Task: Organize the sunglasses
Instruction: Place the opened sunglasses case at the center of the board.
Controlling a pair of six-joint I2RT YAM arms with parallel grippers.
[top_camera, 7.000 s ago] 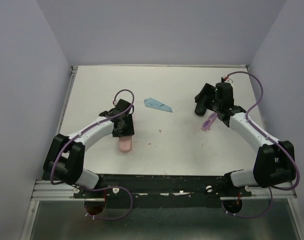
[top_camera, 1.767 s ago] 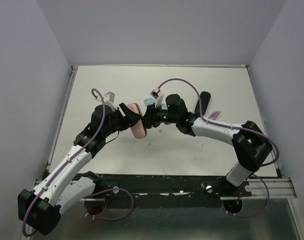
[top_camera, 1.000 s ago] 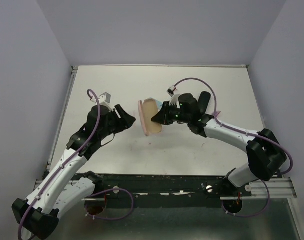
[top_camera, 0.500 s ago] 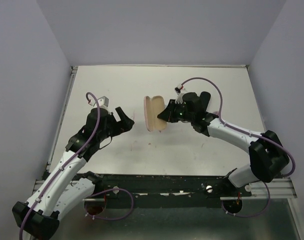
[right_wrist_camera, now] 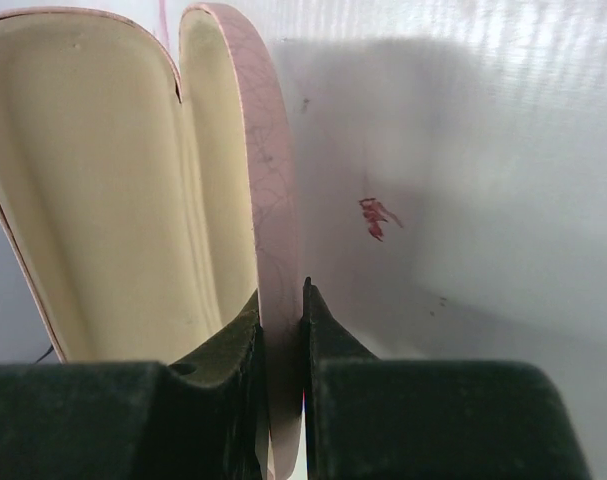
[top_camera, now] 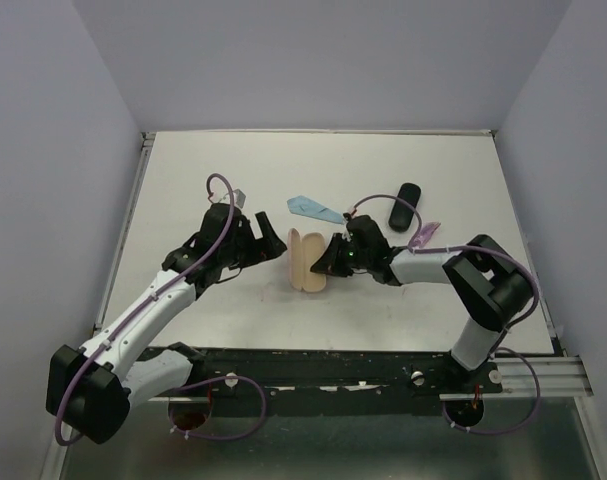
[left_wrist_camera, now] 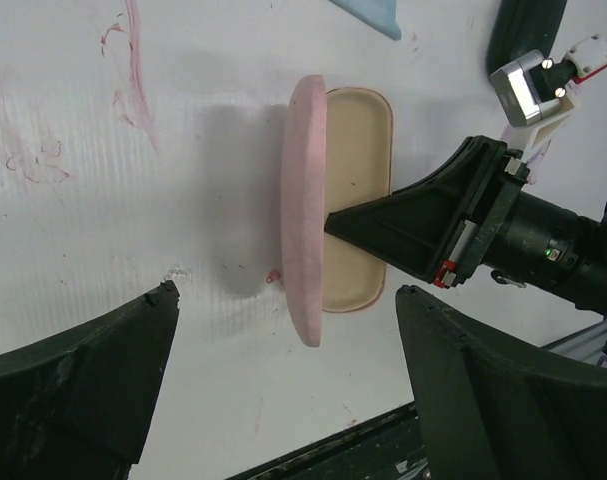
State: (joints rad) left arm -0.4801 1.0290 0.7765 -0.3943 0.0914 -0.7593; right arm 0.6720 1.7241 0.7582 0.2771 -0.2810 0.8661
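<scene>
Right pincer [right_wrist_camera: 281, 300]: clamped on open pink oblong hard case [top_camera: 307, 260]; left pincer [top_camera: 271, 238] wide. I should lay it flat, steady.

White table [top_camera: 213, 160] with faint reddish marks [left_wrist_camera: 131, 60], enclosed on left, far and right sides by plain pale lavender walls [top_camera: 313, 60]. Black rail [top_camera: 323, 360] along near edge; grey metal panel [top_camera: 323, 445] beyond. Soft, even light.

The right hand [right_wrist_camera: 281, 320], at lower centre of the frame, pinches one shell's rim of the open pink case [right_wrist_camera: 275, 170]. Its cream lining [right_wrist_camera: 103, 180] fills the left. A red mark [right_wrist_camera: 376, 217] lies on the white counter [right_wrist_camera: 483, 150], right of centre.
</scene>
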